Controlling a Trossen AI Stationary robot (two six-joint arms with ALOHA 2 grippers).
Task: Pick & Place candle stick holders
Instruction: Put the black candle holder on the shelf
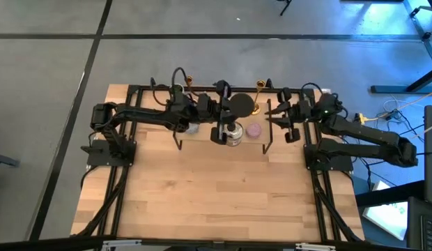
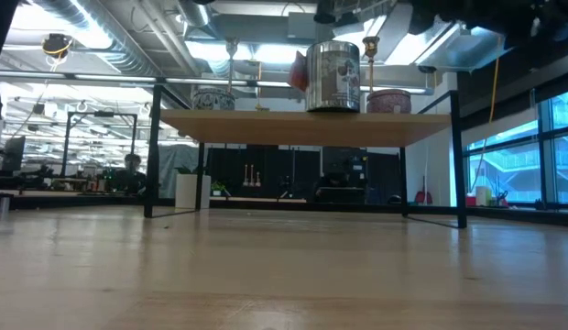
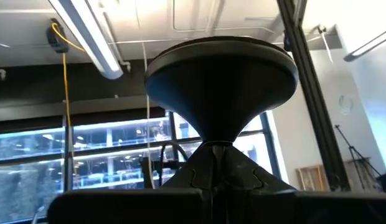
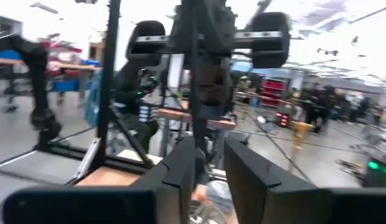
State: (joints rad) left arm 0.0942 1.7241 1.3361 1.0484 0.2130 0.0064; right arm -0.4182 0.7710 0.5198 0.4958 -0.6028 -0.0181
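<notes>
**Candle stick holder held base-up by left gripper**

Left gripper (image 3: 219, 179) is pinched on the stem of one candle stick holder (image 3: 221, 74) above the shelf (image 2: 302, 126); long axis near vertical, flared base toward the ceiling. Second candle stick holder (image 2: 370, 57) stands upright on the shelf. Right gripper (image 4: 209, 177) is nearby, fingers slightly parted, holding nothing.
</notes>
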